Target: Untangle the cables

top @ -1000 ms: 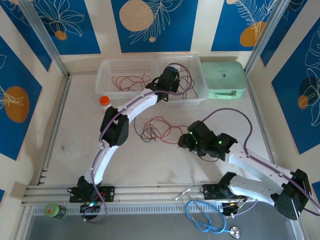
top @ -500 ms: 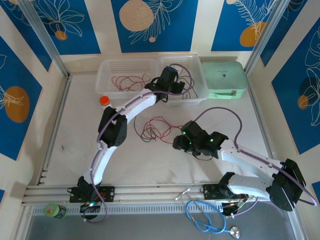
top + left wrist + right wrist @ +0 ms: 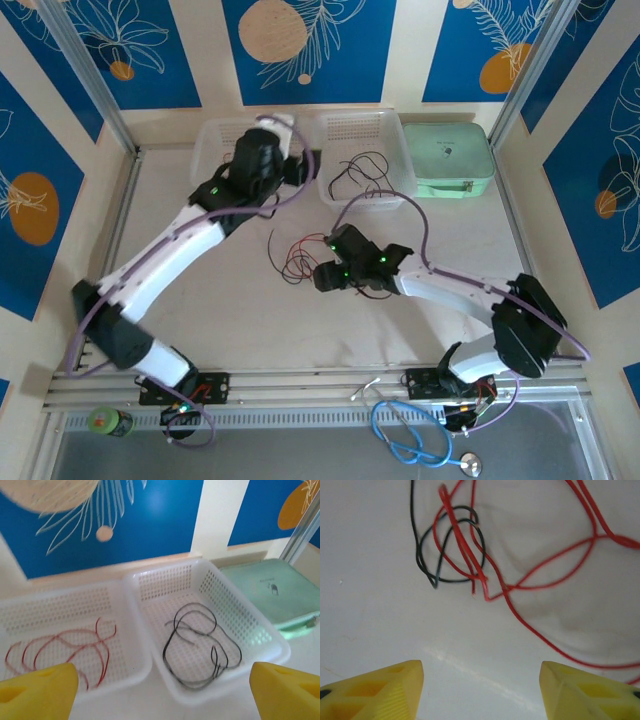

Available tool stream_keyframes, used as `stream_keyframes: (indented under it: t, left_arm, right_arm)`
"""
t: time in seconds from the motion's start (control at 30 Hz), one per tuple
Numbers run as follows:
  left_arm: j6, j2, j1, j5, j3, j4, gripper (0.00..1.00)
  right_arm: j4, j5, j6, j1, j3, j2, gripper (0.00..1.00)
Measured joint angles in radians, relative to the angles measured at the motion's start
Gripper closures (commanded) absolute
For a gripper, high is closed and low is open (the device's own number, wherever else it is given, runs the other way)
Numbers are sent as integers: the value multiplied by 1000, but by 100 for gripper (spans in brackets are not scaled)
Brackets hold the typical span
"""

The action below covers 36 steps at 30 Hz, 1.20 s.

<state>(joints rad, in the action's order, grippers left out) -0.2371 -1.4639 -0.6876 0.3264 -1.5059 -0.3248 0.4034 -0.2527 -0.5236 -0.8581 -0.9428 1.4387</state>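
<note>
A tangle of red and black cables [image 3: 298, 256] lies on the white table, and my right gripper [image 3: 318, 276] hovers open just to its right. In the right wrist view the knot [image 3: 455, 545] lies ahead of the open gripper [image 3: 481, 690], with nothing between the yellow fingertips [image 3: 375, 690]. My left gripper [image 3: 298, 160] is raised by the two baskets. It stands open and empty [image 3: 162, 695]. Loose black cables [image 3: 200, 650] lie in the right basket [image 3: 250, 605], also seen from above [image 3: 365, 175]. Red cables [image 3: 65, 647] lie in the left basket [image 3: 50, 610].
A mint green case [image 3: 448, 158] sits to the right of the baskets. A light blue coiled cable [image 3: 415, 440] and a green bottle [image 3: 108, 420] lie by the near rail. Metal frame posts border the table on both sides.
My left gripper has opened and swung left, away from the right basket, where black cables now lie. My right gripper has moved left, up to the tangle.
</note>
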Motion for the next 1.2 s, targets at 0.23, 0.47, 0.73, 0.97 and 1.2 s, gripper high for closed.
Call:
stream_keyframes:
  t: [0.23, 0.47, 0.73, 0.97, 1.2]
  left_arm:
    - [-131, 290, 0, 3, 326, -144, 12]
    - [-228, 489, 0, -4, 459, -205, 12]
    - [-264, 534, 0, -34, 542, -237, 12]
    - [-238, 577, 0, -129, 587, -226, 15]
    - [-187, 625, -7, -272, 614, -140, 16]
  right_arm:
    - [-24, 1, 61, 10, -102, 156, 50]
    - [-19, -31, 73, 31, -169, 249, 71]
    - [2, -61, 76, 36, -222, 305, 100]
    - [117, -72, 116, 36, -304, 166, 100]
    - [243, -2, 185, 63, -589, -65, 100]
